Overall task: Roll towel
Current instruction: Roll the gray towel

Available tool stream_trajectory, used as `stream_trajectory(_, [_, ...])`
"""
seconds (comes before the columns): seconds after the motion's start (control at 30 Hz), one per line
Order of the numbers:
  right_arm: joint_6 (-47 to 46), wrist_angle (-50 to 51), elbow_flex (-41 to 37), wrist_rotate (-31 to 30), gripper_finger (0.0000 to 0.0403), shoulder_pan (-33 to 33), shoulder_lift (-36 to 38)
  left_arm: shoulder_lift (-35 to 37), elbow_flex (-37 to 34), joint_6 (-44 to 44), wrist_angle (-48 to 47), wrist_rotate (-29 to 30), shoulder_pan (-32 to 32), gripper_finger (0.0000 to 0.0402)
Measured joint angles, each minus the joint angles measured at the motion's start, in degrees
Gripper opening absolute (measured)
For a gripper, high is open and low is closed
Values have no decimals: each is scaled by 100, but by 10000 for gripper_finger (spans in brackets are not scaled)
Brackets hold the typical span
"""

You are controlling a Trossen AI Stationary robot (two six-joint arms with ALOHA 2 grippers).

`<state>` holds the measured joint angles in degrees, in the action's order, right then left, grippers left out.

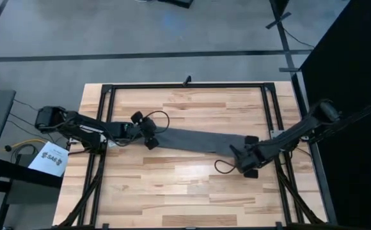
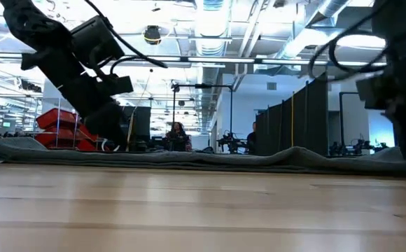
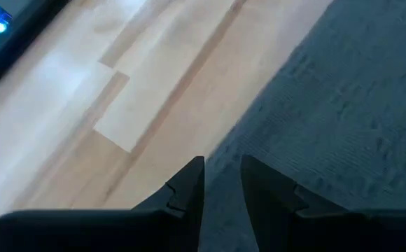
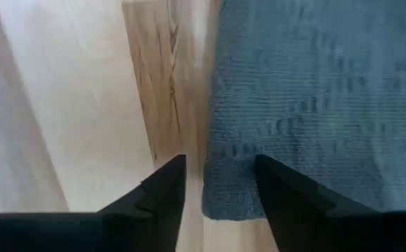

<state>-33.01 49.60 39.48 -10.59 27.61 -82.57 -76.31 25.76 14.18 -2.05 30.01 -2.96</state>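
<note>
The right claw (image 4: 220, 192) hangs close above the wooden tabletop (image 4: 84, 105), its two dark fingers (image 4: 164, 185) parted. The grey towel (image 4: 315, 91) lies flat, its corner reaching into the gap between them.

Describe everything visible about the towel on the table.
The towel is dark grey, soft, with a fine woven texture. It lies flat and unrolled as a long narrow strip across the middle of the wooden table, slanting slightly. The left gripper is at one end, the right gripper at the other, each with fingers straddling an edge. No label tag shows.
</note>
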Motion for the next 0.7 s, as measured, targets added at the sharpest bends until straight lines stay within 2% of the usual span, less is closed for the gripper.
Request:
stream_trajectory(0.13, [-63, -4, 47, -19, 183, -34, -448, 9, 0, 41, -8, -97, 18, 82])
stream_trajectory(0.23, [-149, 190, 171, -25, 168, -102, -583, 9, 0, 15, 3, -97, 35, 81])
stream_trajectory(0.37, [-136, 535, 353, -406, 120, -115, -483, 11, 1, 16, -13, -100, 39, 82])
stream_trajectory(0.57, [-101, 712, 406, -415, 13, -279, -393, 13, 2, 2, -16, -106, 44, 82])
stream_trajectory(0.7, [-87, 969, 473, -413, 5, -384, -393, 13, 2, -25, -21, -149, 44, 81])
